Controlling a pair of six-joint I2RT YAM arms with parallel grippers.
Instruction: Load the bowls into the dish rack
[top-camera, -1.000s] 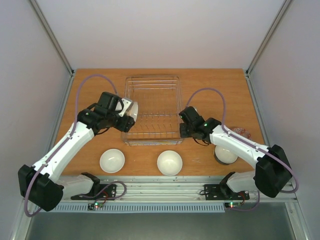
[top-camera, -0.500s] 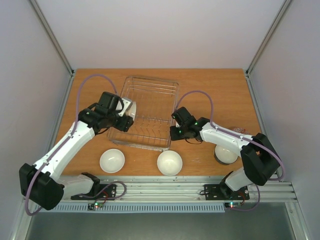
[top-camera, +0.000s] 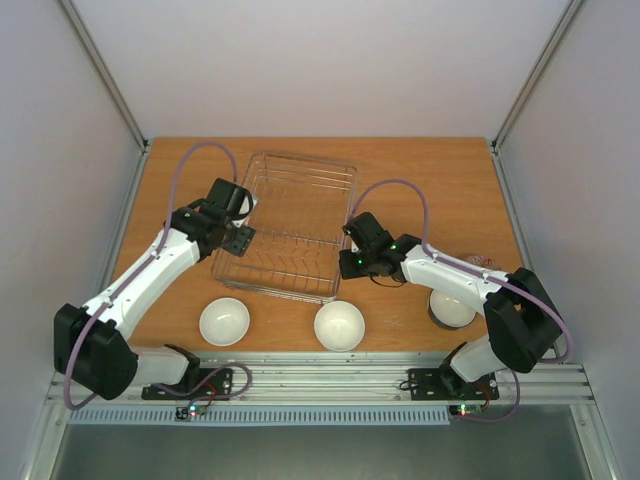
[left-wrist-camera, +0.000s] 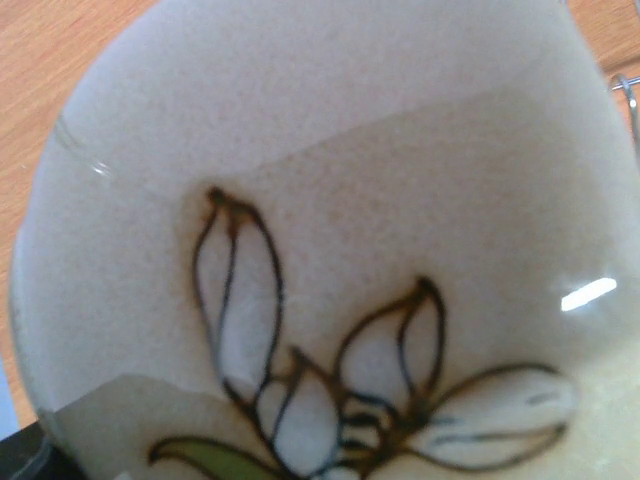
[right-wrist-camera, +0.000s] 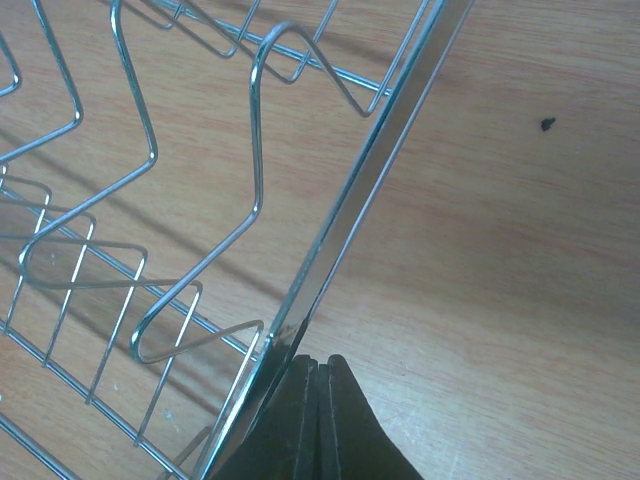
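Taking the far wall as 12 o'clock, the left pincer (top-camera: 238, 225) was clamped on the sprig bowl (left-wrist-camera: 320, 250). It held the bowl tipped on edge at the 9 o'clock rim of the rack (top-camera: 300, 157). From above the bowl was almost hidden by the pincer, with only a sliver of white showing. In the left wrist view its pale outside filled nearly everything, with a brown-outlined sprig and a green leaf painted low in it. A bit of rack wire showed at the right edge.

The right pincer (right-wrist-camera: 318, 370) had its fingers pressed tight together with nothing between them. Their tips rested against the outside of the rack's shiny rim bar, on the bare-wood side. From above, that spot was near the rack's 4 o'clock corner.

The rack lay skewed on the wooden table (top-camera: 450, 180), its far end turned toward 1 o'clock.

Further out, the left white bowl (top-camera: 224, 321) sat upright at the rack's 7 o'clock. The middle white bowl (top-camera: 339, 325) sat upright at its 5 o'clock, and the two were well apart. At 4 o'clock a dark-sided bowl (top-camera: 452, 310) stood partly under the right forearm. Just beyond it, toward 3 o'clock, was a reddish patterned bowl (top-camera: 486, 262), too hidden by the arm to make out further.
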